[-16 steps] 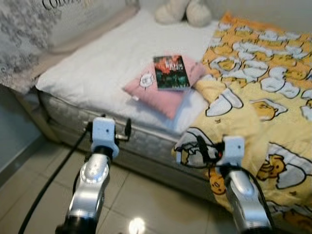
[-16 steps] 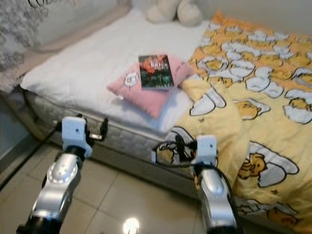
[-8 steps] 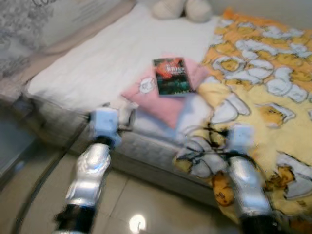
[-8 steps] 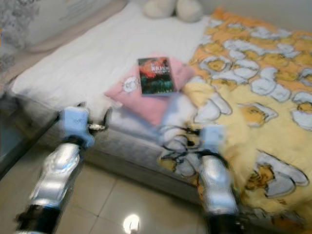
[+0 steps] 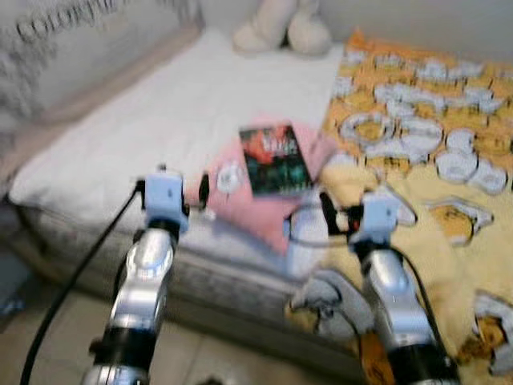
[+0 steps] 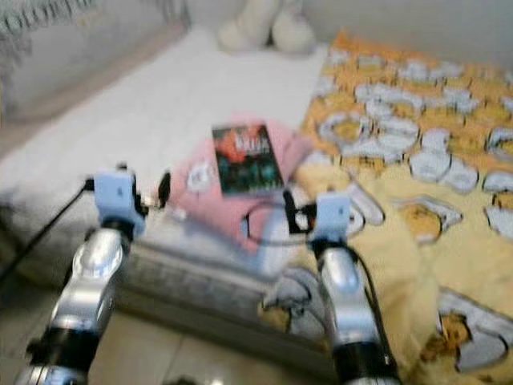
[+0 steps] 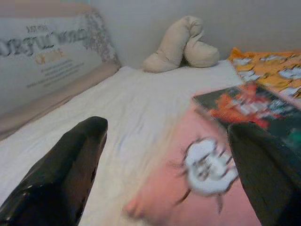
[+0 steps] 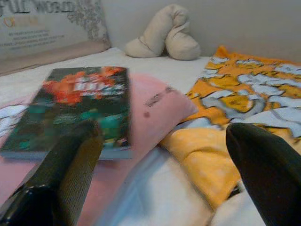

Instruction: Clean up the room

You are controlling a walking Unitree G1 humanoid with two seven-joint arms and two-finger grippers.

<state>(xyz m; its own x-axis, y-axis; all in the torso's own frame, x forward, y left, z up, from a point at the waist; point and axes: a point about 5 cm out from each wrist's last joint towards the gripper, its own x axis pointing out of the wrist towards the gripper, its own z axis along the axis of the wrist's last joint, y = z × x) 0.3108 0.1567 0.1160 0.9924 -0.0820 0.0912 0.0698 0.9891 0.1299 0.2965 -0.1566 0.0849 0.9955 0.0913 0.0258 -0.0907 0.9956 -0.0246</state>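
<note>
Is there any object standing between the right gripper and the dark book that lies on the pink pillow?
Nothing visible does. The right gripper, fingers open, faces the dark-covered book lying flat on the pink pillow, with just bare pillow between. The yellow duck-print blanket lies off to its right.

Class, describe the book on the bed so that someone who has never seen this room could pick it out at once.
Start at the bed with its white sheet and the yellow duck-print blanket over one side. Near the front edge, beside the blanket, lies a pink pillow. The book lies flat on that pillow: a thin paperback with a dark green and red cover, the only dark thing on the bed.
</note>
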